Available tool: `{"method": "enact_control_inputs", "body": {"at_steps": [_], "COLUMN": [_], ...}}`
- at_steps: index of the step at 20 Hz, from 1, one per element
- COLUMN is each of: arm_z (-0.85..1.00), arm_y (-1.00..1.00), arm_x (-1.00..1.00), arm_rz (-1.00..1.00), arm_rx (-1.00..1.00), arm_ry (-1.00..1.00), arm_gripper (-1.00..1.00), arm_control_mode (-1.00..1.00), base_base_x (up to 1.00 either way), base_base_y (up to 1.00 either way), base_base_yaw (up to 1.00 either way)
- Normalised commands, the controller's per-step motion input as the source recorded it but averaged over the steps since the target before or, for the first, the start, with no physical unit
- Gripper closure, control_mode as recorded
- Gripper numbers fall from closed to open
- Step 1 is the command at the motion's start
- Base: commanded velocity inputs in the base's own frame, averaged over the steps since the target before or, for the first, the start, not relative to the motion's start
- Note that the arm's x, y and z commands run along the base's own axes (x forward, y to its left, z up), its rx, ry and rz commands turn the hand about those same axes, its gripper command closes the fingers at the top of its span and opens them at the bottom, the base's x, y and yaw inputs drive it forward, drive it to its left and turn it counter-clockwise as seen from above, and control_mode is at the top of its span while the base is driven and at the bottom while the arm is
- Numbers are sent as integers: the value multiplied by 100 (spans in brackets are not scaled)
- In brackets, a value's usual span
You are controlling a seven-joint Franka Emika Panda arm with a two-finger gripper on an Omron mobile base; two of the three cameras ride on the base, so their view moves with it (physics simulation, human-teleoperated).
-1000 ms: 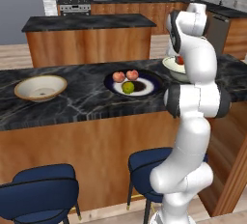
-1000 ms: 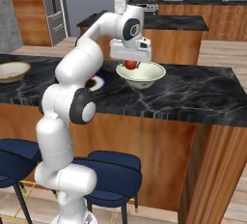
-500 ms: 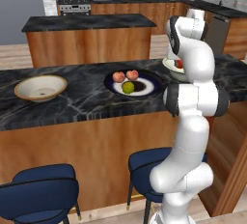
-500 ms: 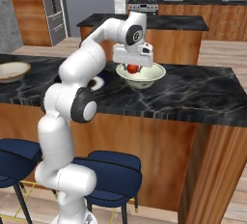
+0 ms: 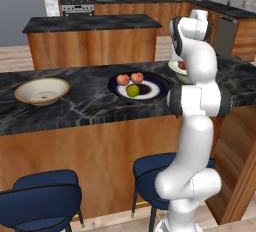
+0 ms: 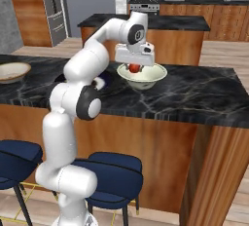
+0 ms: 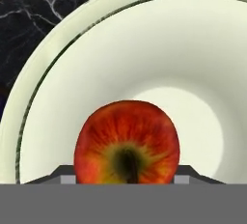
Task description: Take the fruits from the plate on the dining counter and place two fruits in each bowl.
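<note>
My gripper [image 6: 134, 67] is shut on the red-orange fruit [image 6: 134, 67] and holds it just inside the pale greenish-white bowl [image 6: 142, 77] on the dining counter [image 6: 194, 98]. In the hand view the fruit [image 7: 126, 141] sits between my fingertips, above the bowl's pale inside [image 7: 193, 63]. The navy-rimmed plate [image 5: 159, 89] holds two pinkish-red fruits [image 5: 123, 79] [image 5: 137, 77] and a yellow-green one [image 5: 132, 90]. The tan bowl [image 5: 41, 90] stands at the counter's left with nothing in it. My arm hides most of the pale bowl [image 5: 175, 67] in the left base view.
Blue stools [image 5: 42, 198] [image 6: 109, 178] stand under the counter's front edge. A shorter black-topped island [image 5: 90, 23] lies behind the counter. The counter's right end [image 6: 219, 103] is bare marble.
The hand has sunk slightly and turned a little over the pale bowl, still shut on the red-orange fruit. The fruits on the plate have not moved.
</note>
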Motion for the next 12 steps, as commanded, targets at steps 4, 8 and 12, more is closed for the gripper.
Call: {"method": "enact_control_inputs", "body": {"at_steps": [4, 8, 12], "arm_z": [0, 0, 35], "arm_y": [0, 0, 3], "arm_x": [0, -2, -44], "arm_rz": [0, 0, 0], "arm_rx": [0, 0, 0], "arm_ry": [0, 1, -5], "arm_gripper": [-100, -100, -100], "arm_control_mode": [-100, -100, -100], "base_base_x": [0, 0, 0], "base_base_y": [0, 0, 0], "base_base_yaw": [0, 0, 0]}}
